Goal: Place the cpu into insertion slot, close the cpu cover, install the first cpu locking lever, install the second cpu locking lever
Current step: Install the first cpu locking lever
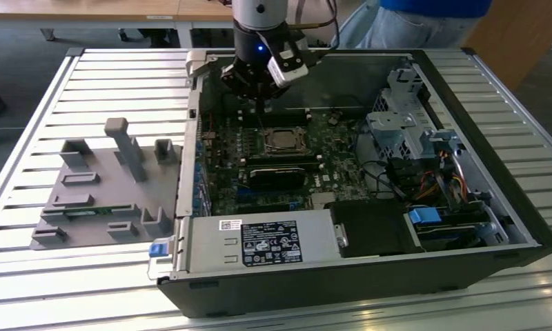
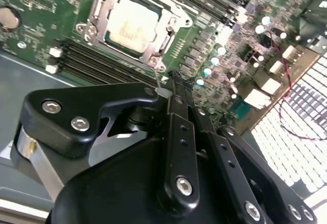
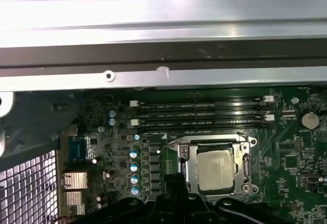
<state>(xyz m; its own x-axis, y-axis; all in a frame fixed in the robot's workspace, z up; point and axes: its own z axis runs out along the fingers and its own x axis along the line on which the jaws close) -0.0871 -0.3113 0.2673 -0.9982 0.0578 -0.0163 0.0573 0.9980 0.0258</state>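
Observation:
The cpu [image 2: 132, 24], a pale silver square, lies in the insertion slot [image 2: 87, 29] on the green board, also seen in the first wrist view [image 3: 214, 169] and the exterior view [image 1: 283, 140]. The cpu cover [image 2: 168, 35] lies flat around it as a silver frame, its window showing the chip. My gripper [image 2: 174, 78] is shut, its black fingers pressed together just off one corner of the socket. A thin silver lever stands right beside the fingertips; I cannot tell whether they pinch it. In the exterior view the gripper [image 1: 257, 114] points down at the board just beyond the socket.
Long black memory slots [image 3: 199, 114] run beside the socket, with the metal case wall [image 3: 153, 75] past them. A black heatsink block [image 1: 276, 177], a drive cage [image 1: 400, 131] and a power supply [image 1: 257, 243] sit inside the case. A grey fixture [image 1: 101, 186] stands at the exterior view's left.

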